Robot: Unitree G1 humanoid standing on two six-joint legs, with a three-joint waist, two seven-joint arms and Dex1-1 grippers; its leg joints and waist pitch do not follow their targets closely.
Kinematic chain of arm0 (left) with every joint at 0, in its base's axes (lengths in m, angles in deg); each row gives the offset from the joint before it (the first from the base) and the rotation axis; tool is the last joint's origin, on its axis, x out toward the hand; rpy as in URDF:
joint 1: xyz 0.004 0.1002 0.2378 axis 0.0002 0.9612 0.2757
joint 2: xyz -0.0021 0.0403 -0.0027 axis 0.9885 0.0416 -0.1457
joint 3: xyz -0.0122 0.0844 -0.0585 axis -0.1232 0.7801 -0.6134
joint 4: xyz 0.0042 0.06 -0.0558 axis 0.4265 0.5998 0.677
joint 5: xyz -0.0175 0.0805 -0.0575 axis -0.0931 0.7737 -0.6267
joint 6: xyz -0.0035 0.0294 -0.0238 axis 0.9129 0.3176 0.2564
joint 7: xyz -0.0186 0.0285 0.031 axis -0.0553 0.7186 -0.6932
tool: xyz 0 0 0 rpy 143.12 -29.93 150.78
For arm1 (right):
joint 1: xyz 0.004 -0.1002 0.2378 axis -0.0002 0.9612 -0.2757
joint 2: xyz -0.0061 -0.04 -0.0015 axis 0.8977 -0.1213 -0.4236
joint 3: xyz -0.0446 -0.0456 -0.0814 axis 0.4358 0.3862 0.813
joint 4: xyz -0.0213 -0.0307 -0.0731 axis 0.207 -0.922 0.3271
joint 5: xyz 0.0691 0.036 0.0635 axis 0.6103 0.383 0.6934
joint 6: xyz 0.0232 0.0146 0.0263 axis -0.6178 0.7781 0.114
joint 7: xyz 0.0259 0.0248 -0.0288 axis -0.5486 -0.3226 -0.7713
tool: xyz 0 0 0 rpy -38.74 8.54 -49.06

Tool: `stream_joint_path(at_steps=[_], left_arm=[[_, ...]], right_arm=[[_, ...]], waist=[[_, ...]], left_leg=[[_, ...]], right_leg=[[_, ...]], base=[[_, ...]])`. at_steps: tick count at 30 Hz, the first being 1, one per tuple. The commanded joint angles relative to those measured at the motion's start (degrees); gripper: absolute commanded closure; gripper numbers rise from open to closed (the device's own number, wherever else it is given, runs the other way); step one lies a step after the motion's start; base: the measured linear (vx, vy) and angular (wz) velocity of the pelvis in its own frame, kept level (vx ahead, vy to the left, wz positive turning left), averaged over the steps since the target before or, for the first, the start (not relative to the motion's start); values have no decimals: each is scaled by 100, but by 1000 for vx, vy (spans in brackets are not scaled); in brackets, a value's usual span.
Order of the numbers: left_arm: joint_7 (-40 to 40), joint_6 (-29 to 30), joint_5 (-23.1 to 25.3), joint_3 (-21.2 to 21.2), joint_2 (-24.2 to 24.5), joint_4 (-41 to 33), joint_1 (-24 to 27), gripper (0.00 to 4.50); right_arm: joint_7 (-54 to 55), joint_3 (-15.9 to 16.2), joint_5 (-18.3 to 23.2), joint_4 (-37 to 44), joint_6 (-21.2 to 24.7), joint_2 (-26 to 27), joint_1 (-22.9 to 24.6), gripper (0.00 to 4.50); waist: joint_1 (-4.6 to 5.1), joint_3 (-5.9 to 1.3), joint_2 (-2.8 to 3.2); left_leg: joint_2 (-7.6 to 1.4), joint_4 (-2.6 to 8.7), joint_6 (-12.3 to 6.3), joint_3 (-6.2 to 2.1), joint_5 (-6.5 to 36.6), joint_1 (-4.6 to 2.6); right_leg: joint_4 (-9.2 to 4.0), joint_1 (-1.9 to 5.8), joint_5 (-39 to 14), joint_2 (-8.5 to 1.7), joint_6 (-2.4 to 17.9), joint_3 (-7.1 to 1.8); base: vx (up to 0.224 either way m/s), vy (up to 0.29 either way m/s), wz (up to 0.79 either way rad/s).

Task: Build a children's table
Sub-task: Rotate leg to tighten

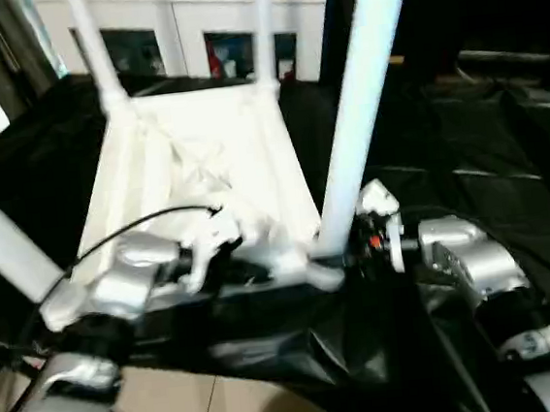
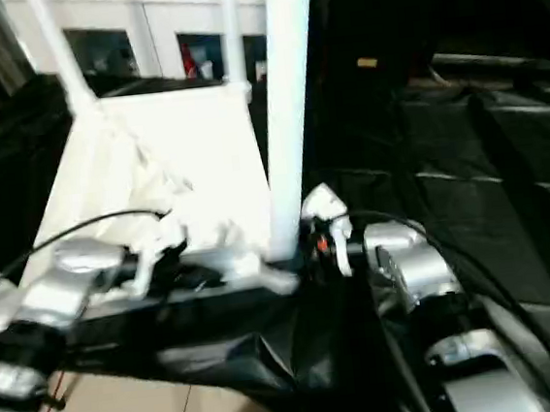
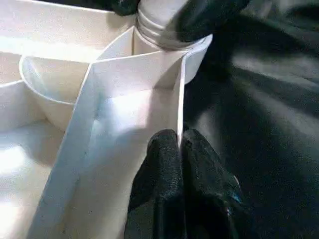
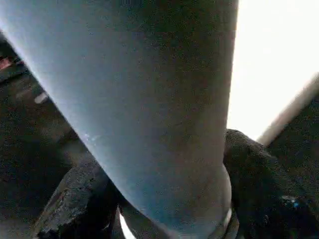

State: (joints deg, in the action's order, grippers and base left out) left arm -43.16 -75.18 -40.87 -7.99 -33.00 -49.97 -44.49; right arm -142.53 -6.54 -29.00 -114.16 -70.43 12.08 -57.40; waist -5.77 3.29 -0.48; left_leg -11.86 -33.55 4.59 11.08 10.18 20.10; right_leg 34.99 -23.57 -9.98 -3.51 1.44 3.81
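Children's table (image 1: 203,164) lies inverted at the black-draped table's near edge. Left wrist view: left tool (image 3: 180,149) pinched together on a rib. Right wrist view: right tool (image 4: 164,199) clamps the near-right leg (image 4: 149,89); keep it plumb while seating.

Tabletop (image 1: 203,164) upturned on sheet (image 1: 488,195); legs (image 1: 362,100) upright; cabinet (image 1: 190,29) behind.

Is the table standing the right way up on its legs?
No, the table top lies upside down on the black cloth, legs pointing up.
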Motion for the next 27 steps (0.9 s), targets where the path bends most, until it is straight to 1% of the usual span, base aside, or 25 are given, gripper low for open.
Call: stream_joint_path(at_steps=[1,2,3,4,5,6,8,10,12,13,14,16,17,18,19,20,21,22,23,24,25,26,27], left_arm=[[694,46,-110,-99,-551,62,-364,450],[846,59,-77,-110,-620,124,-414,450],[1107,83,-29,-127,-743,225,-499,450],[1228,91,-10,-138,-802,272,-538,450],[1309,106,0,-144,-848,300,-565,450],[1562,142,34,-163,-982,370,-636,450],[1861,181,64,-205,-1152,434,-707,450],[1920,185,68,-194,-1270,426,-723,450],[1836,179,51,-179,-1283,393,-699,450],[1800,158,49,-172,-1282,381,-685,450],[1675,100,39,-146,-1244,329,-631,450],[1607,82,31,-134,-1212,294,-596,450],[1428,-6,15,-90,-1125,238,-531,450],[1297,-51,9,-53,-1060,195,-486,450],[1166,-97,7,-17,-991,153,-442,450],[1166,-97,7,-17,-991,153,-442,450],[976,-157,-11,16,-911,87,-383,450],[885,-175,-23,31,-870,50,-354,450],[407,-226,-102,104,-656,-150,-213,450],[176,-237,-144,137,-554,-248,-147,450],[-63,-320,-170,178,-424,-340,-81,450],[-196,-379,-181,201,-349,-389,-45,450],[-374,-402,-198,221,-235,-460,2,450]], right_arm=[[596,201,64,-219,2,614,-41,187],[813,140,67,-288,-5,721,-66,188],[1187,46,55,-399,-12,901,-119,188],[1323,16,51,-442,-19,980,-141,188],[1462,0,23,-477,-43,1045,-159,188],[1957,-49,-82,-620,-117,1228,-233,188],[2433,-134,-139,-809,-174,1445,-344,188],[2384,-136,-123,-863,-183,1581,-413,188],[2268,-126,-107,-829,-229,1597,-410,188],[2196,-141,-66,-807,-226,1600,-409,133],[2042,-154,4,-737,-187,1571,-396,120],[1969,-134,9,-696,-178,1540,-386,120],[1789,-24,-55,-633,-256,1426,-364,98],[1659,52,-99,-594,-307,1347,-349,98],[1519,130,-141,-560,-359,1267,-335,82],[1519,130,-141,-560,-359,1267,-335,82],[1280,195,-135,-496,-367,1172,-312,82],[1159,226,-125,-454,-364,1121,-297,82],[534,364,-50,-221,-345,852,-220,82],[237,425,-10,-106,-336,722,-182,82],[-32,481,7,-2,-342,574,-150,82],[-174,508,13,51,-347,491,-134,82],[-409,529,28,129,-312,362,-113,82]], waist=[[37,-326,-36],[64,-328,-1],[90,-326,-14],[99,-316,-12],[103,-323,7],[111,-325,6],[134,-327,9],[142,-331,6],[130,-346,-1],[132,-348,2],[133,-352,4],[131,-356,4],[131,-358,6],[129,-356,5],[133,-364,2],[134,-365,3],[139,-360,4],[137,-363,2],[118,-368,-12],[111,-369,-2],[87,-376,-8],[74,-387,0],[41,-406,10]], left_leg=[[-105,377,-37,-91,1487,-73],[-97,379,-13,-101,1561,-92],[-90,378,-30,-111,1614,-92],[-81,376,-35,-107,1625,-91],[-80,378,-47,-126,1685,-103],[-88,382,-39,-125,1671,-91],[-89,400,-21,-140,1747,-91],[-90,398,-33,-139,1763,-89],[-94,406,-108,-132,1667,-66],[-100,410,-117,-131,1632,-58],[-110,411,-134,-122,1598,-62],[-108,408,-146,-115,1566,-49],[-113,410,-153,-114,1525,-42],[-113,411,-160,-115,1525,-43],[-119,411,-177,-115,1461,-22],[-124,411,-183,-117,1447,-20],[-118,401,-195,-104,1459,-32],[-120,402,-197,-110,1451,-28],[-123,399,-239,-114,1392,-17],[-138,403,-295,-104,1306,12],[-146,388,-323,-88,1233,4],[-147,379,-334,-79,1172,-3],[-170,375,-335,-76,1027,-7]], right_leg=[[-607,238,-2800,-467,684,-255],[-654,226,-2987,-463,603,-241],[-670,227,-3099,-463,557,-228],[-687,215,-3166,-456,520,-226],[-694,220,-3255,-460,491,-211],[-698,219,-3232,-462,478,-216],[-694,215,-3193,-455,483,-199],[-689,214,-3110,-459,521,-207],[-666,241,-2844,-458,568,-227],[-653,246,-2742,-459,599,-234],[-626,246,-2507,-451,700,-245],[-608,261,-2376,-451,758,-250],[-592,270,-2260,-452,804,-254],[-591,271,-2242,-453,815,-254],[-566,294,-2100,-463,860,-262],[-561,299,-2064,-465,883,-259],[-567,283,-2048,-461,908,-268],[-556,299,-2033,-461,918,-264],[-542,329,-1970,-462,915,-265],[-517,336,-1843,-451,931,-267],[-511,325,-1784,-447,942,-267],[-499,324,-1694,-445,971,-270],[-453,329,-1390,-447,1063,-281]], base=[[0,0,0],[0,0,0],[0,0,0],[0,0,0],[0,0,0],[0,0,0],[0,0,0],[0,0,0],[0,0,0],[0,0,0],[0,0,0],[0,0,0],[0,0,0],[0,0,0],[0,0,0],[0,0,0],[0,0,0],[0,0,0],[0,0,0],[0,0,0],[0,0,0],[0,0,0],[0,0,0]])
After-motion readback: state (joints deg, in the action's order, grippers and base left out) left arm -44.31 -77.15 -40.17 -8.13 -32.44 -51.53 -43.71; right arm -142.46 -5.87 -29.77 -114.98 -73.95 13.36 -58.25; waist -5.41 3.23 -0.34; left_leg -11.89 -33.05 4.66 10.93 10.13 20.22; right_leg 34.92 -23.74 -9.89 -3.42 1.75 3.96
